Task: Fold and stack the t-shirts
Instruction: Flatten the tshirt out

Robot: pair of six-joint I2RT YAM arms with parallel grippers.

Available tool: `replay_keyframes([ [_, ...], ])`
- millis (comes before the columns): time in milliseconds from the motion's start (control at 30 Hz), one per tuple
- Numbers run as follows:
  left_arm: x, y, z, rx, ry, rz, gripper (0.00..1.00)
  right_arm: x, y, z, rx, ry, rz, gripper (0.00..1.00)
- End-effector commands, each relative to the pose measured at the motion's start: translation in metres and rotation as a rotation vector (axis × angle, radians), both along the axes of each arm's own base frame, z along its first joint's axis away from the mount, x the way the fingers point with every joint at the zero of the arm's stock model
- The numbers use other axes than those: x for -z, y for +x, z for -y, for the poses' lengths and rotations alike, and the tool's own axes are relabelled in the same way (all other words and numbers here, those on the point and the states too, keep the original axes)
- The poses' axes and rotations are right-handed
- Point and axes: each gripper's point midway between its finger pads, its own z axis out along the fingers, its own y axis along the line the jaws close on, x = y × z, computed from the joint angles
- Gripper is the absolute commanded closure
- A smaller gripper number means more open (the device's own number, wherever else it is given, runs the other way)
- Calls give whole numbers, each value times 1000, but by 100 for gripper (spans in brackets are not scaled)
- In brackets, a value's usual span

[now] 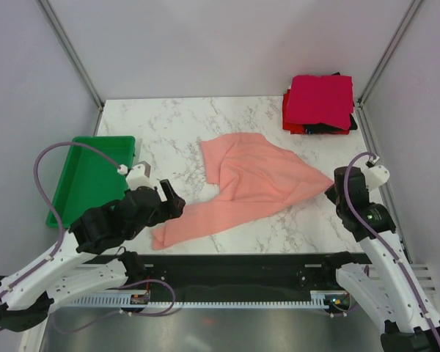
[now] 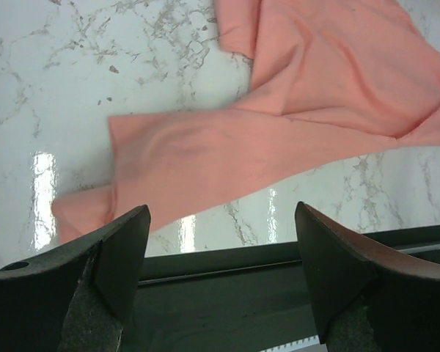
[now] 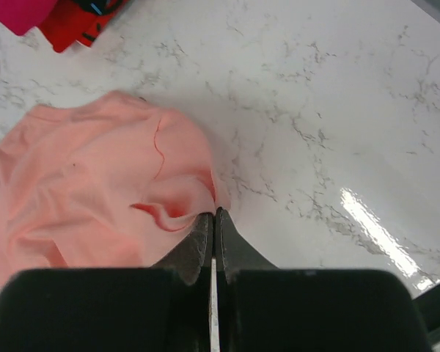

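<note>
The salmon-pink t-shirt (image 1: 249, 180) lies crumpled across the middle of the marble table, with a long strip trailing to the near left. My right gripper (image 1: 330, 192) is shut on the shirt's right corner; in the right wrist view the jaws (image 3: 215, 214) pinch a fold of the pink cloth (image 3: 81, 183). My left gripper (image 1: 174, 205) is open and empty, hovering just near of the strip's left end (image 2: 205, 158); its fingers (image 2: 125, 249) stand wide apart. A stack of folded shirts (image 1: 320, 103), crimson on top with red and black below, sits at the far right corner.
A green plastic tray (image 1: 88, 183) stands at the table's left edge, beside my left arm. Frame posts run up the back corners. A black rail (image 2: 279, 257) borders the table's near edge. The stack's corner shows in the right wrist view (image 3: 66, 18).
</note>
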Motion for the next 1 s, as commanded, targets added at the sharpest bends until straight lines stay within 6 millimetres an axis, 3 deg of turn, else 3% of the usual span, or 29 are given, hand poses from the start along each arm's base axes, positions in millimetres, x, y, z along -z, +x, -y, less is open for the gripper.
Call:
replay_keyframes([
  [0,15,12,-3,-72,59,-23,13,24,-15,6,-2,-44,-107,100],
  [133,43,24,9,-69,73,-99,16,33,-10,-13,-48,59,-98,100],
  [233,77,35,18,-46,43,-207,18,50,-7,-32,-114,125,-128,100],
  [300,104,38,15,-47,70,-283,22,60,-5,-39,-149,143,-145,100],
  [533,146,70,12,-40,49,-345,28,89,-9,-60,-242,213,-181,100],
  [567,162,69,12,-39,59,-396,30,92,-9,-62,-248,219,-186,100],
  [667,179,70,22,0,27,-442,30,96,-8,-62,-256,211,-194,100],
  [733,183,71,31,31,-12,-438,23,100,-8,-61,-260,198,-210,100],
  [967,205,69,31,21,-4,-482,22,101,-6,-63,-269,202,-207,100],
])
